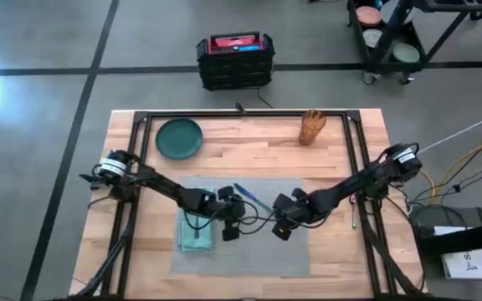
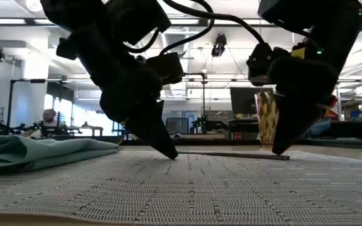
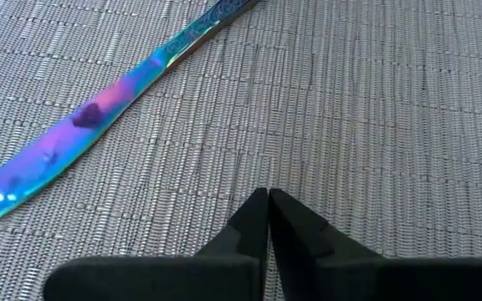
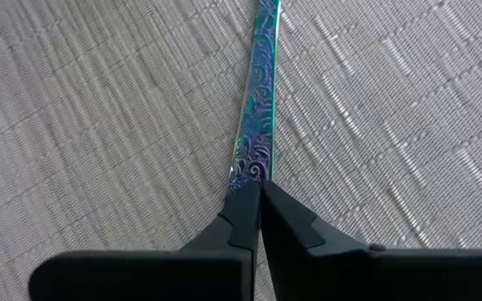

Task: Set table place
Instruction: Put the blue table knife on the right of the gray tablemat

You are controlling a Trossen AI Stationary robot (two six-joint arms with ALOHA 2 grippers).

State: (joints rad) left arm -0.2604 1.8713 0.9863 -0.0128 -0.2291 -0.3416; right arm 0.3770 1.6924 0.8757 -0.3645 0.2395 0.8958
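There, the one grey placemat (image 1: 249,242) lay on the table (image 1: 341,159) with its long axis across it, and one iridescent knife (image 1: 248,196) lay slantwise on the mat. My left gripper (image 3: 268,197) was pinched shut on nothing, tips at the weave; my right gripper (image 4: 259,191) was shut at the knife's patterned handle end. One teal napkin (image 1: 194,232), no writing legible.

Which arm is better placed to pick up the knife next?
Right, probably. The right gripper, shut, sits at the end of the knife handle on the placemat. The left gripper, also shut, points at bare mat beside the blade.
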